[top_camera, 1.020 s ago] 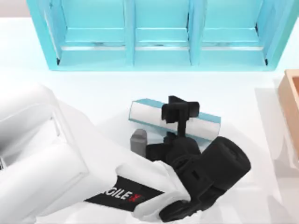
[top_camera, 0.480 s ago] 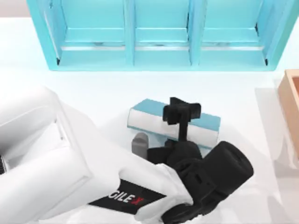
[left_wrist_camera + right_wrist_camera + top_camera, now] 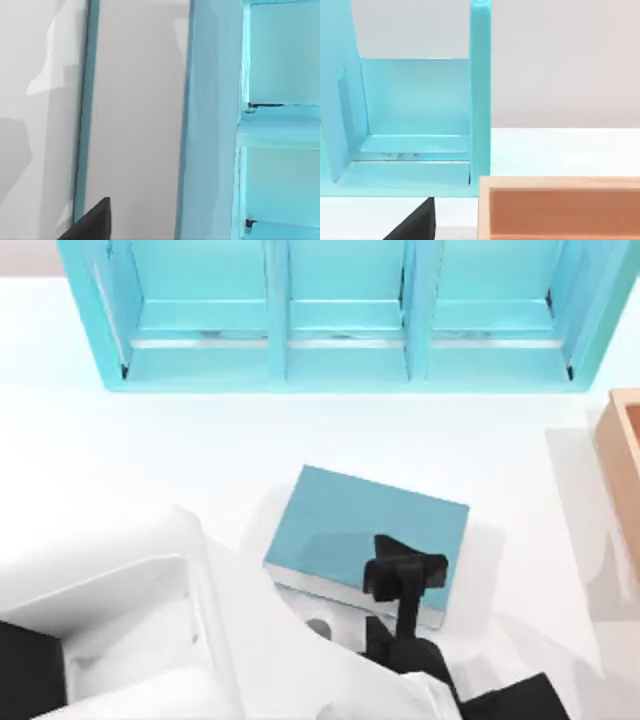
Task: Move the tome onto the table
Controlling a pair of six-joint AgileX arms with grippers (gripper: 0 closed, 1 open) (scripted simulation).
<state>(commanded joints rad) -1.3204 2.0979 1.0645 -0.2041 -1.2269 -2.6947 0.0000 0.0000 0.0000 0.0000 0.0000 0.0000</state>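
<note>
The thick teal-blue hardcover tome (image 3: 375,525) lies cover-up on the plain white table (image 3: 150,440), in front of the light-blue shelf unit (image 3: 340,315) and well apart from it. White page edges show along the side farthest from the shelf. I judge it stiff and fairly heavy, with a smooth cover that could slip — best gripped across its thickness at a long edge, not by a corner.

The left gripper (image 3: 403,575) sits over the book's edge farthest from the shelf, its dark fingers reaching across the cover; whether they pinch the book or have let go I cannot tell. The arm slants in low from the table edge opposite the shelf. A tan wooden box (image 3: 622,470) stands beside the shelf's right end.
</note>
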